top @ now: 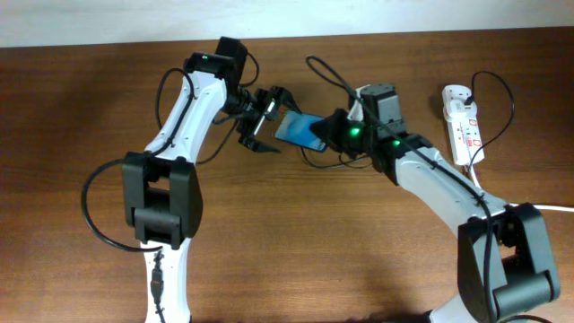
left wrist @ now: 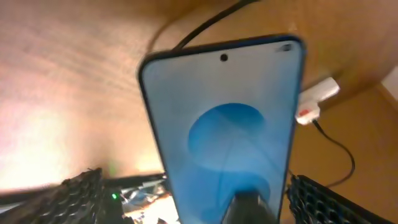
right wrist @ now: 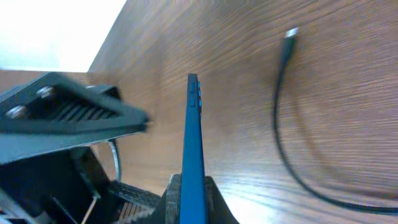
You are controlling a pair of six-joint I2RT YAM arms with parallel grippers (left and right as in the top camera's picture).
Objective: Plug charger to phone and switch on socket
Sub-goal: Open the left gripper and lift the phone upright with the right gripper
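My right gripper (top: 334,133) is shut on the phone (top: 300,131) and holds it above the table with its blue screen showing. In the right wrist view the phone (right wrist: 194,124) stands edge-on between the jaws (right wrist: 193,200). My left gripper (top: 265,121) is open at the phone's other end. In its wrist view the screen (left wrist: 224,124) fills the gap between the wide-apart fingers (left wrist: 199,190), and I cannot tell if they touch it. The charger cable (top: 327,72) lies on the table, its plug tip (right wrist: 291,31) free. The socket (top: 462,121) lies at the far right.
The socket's thick white cord (top: 556,208) runs off the right edge. The socket also shows in the left wrist view (left wrist: 314,99), behind the phone. The table's far edge meets a white wall (top: 90,22). Both arms' bases stand near the front edge.
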